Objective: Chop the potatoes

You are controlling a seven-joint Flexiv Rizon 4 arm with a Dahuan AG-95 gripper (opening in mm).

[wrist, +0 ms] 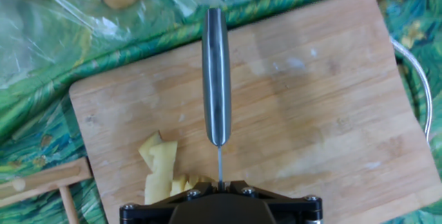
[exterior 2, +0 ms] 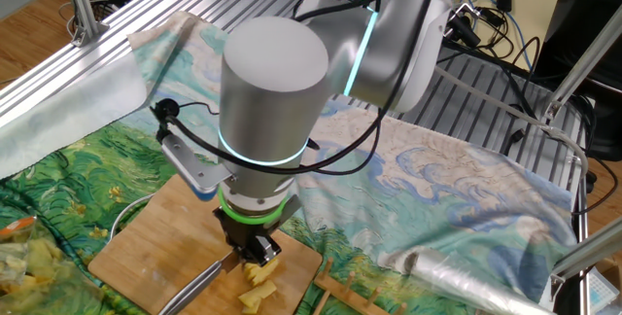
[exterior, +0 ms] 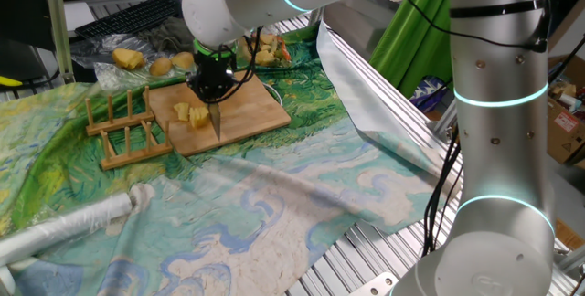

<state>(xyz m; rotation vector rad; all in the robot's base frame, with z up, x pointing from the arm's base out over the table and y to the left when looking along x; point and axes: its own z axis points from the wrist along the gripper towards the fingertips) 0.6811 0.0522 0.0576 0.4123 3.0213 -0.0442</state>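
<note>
— Potatoes [wrist: 162, 169] sit near the board's [wrist: 311, 113] left edge. Gripper [exterior: 213, 90]?
— Pinching the knife [wrist: 216, 79]. I worry the blade lands beside them, scattering chunks off the board.

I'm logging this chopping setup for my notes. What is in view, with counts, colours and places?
potatoes: a small cluster of pale-yellow chunks, exact count unclear, on the board beside the blade
knife: one, metal blade, over the board, held in the gripper
wooden board: one, light brown, on the cloth
wooden rack: one, light brown, beside the board
patterned cloth: one, green, blue and white, covering the table
plastic bag of unpeeled potatoes: one, clear with brown-yellow contents, behind the board
rolled plastic sheet: one, whitish, on the cloth at its near edge in one fixed view
gripper: one, black, above the board, closed on the knife
arm: one, silver-grey with lit cyan rings
</note>
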